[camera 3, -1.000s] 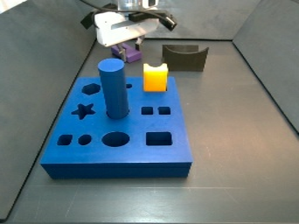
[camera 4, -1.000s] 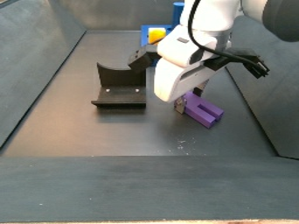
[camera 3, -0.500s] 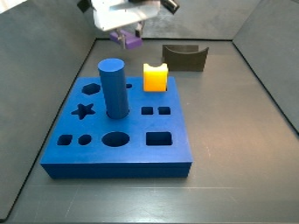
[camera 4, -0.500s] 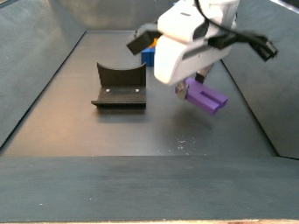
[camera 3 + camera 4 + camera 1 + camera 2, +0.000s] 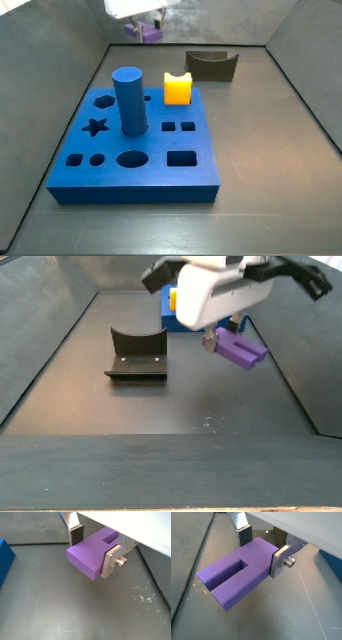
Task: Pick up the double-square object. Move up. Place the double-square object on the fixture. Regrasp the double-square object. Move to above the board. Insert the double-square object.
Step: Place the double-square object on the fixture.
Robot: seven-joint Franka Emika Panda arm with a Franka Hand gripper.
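Gripper (image 5: 262, 548) pinching the double-square object (image 5: 238, 571) by its flat sides, lifted clear of the floor, fixture (image 5: 136, 354) at its 9 o'clock (looks rigid, light, smooth plastic; may slip).

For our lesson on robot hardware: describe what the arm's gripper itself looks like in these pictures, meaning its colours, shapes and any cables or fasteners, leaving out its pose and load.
The gripper, raised above the floor, has two flat silver plate fingers with dark pads; a round silver bolt sits on one plate. In a side view its body is a bulky white housing with dark fittings, and black cables loop out beside it.
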